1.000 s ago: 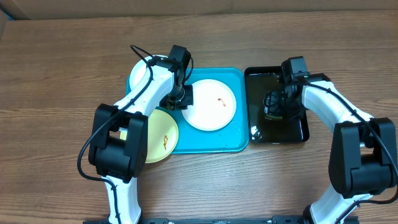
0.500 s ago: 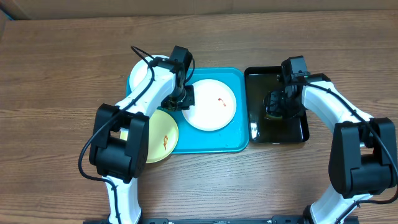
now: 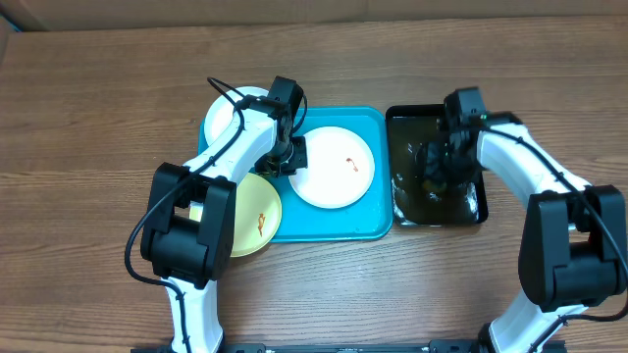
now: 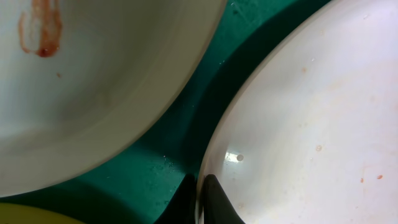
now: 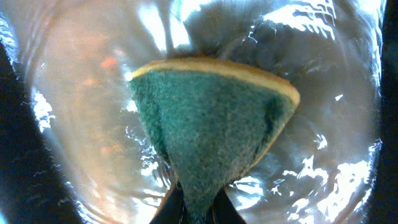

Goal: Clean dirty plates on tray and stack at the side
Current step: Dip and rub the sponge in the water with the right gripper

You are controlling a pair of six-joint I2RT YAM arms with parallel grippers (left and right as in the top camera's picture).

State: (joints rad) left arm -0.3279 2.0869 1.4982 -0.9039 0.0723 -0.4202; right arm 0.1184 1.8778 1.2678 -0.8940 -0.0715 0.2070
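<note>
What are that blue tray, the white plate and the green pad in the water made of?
Tray: probably moulded plastic, going by the uniform turquoise, rounded corners and slight sheen. White plate: smooth and glossy, so ceramic or melamine; the look cannot settle it. Sponge: coarse green scouring fibre over a yellowish foam layer that shows at its edge, and it is wet.

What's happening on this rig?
The left pincer pinches the rim of the round white plate lying in the large turquoise plastic tray. The right pincer holds a green scrubbing sponge dipped in water in the glossy black tray. A second white plate and a pale yellow-green plate sit at the turquoise tray's left edge, both smeared.
</note>
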